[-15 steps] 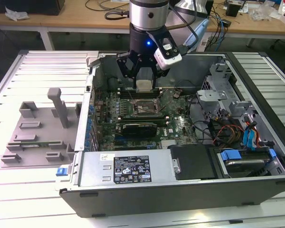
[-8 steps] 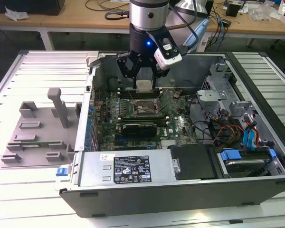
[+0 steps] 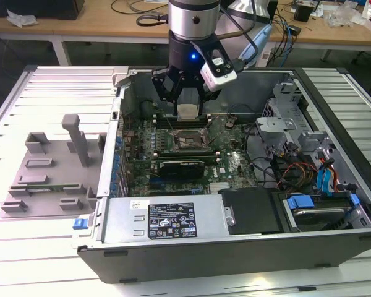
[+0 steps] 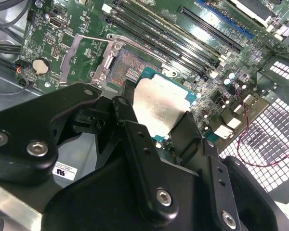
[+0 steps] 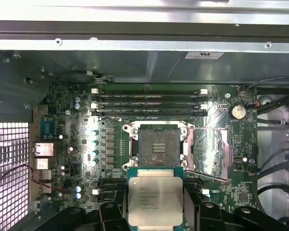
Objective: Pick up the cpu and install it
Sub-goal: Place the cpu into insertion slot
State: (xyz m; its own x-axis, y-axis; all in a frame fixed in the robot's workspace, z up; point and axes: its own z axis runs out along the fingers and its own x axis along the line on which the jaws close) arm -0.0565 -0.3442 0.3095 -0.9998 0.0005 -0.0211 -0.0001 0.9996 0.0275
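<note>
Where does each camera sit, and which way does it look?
Exterior view: off the arm, looking down into the open grey metal computer case; arm and black pincer show.
First wrist view: on the wrist, facing the green motherboard squarely; pincer fingers show.
Second wrist view: on the wrist, slanting across the board past the pincer's linkage.
Both wrist views share the gripped silvery square cpu and open dark socket.

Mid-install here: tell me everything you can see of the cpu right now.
The cpu is a small flat square chip: silvery-grey metal lid with faint print, on a green board that shows as a thin rim. It sits level, lid up, clamped on two opposite edges by the black fingers of the end effector. It hangs inside the computer case above the motherboard, close to the open socket but not seated in it.
</note>
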